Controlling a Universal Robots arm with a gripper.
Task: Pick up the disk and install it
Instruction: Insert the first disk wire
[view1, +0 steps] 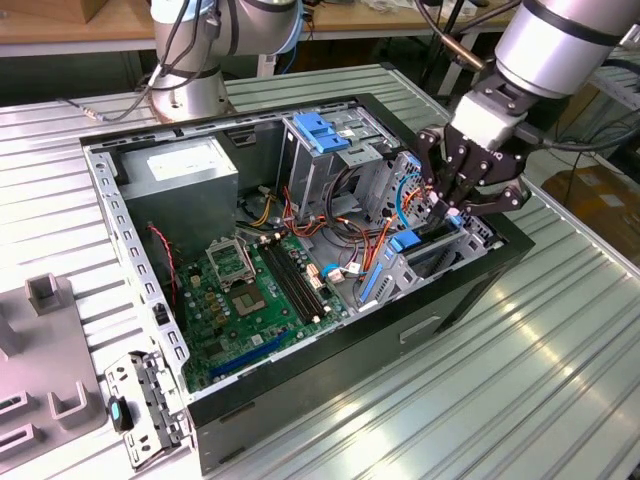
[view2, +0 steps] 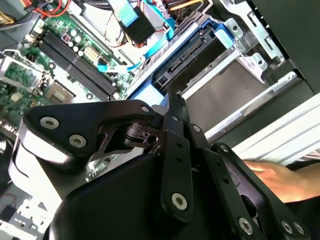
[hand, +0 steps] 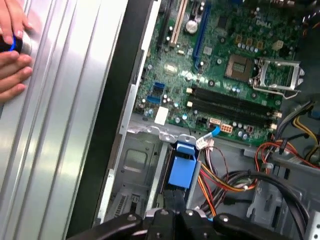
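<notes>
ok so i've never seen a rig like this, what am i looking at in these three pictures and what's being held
This is a grey robot arm, one of two here, working over an open black desktop computer case, which lies on a ribbed metal table. The exterior view comes from a camera standing off the arm. Both wrist views come from cameras riding on the arm, looking past its black gripper. Inside the case are a green motherboard and coloured cables. The disk, a flat black drive framed by blue plastic rails, sits in a metal bay. The gripper's fingers are closed together, tips at the disk's blue end. A person's hand lies on the table.
</notes>
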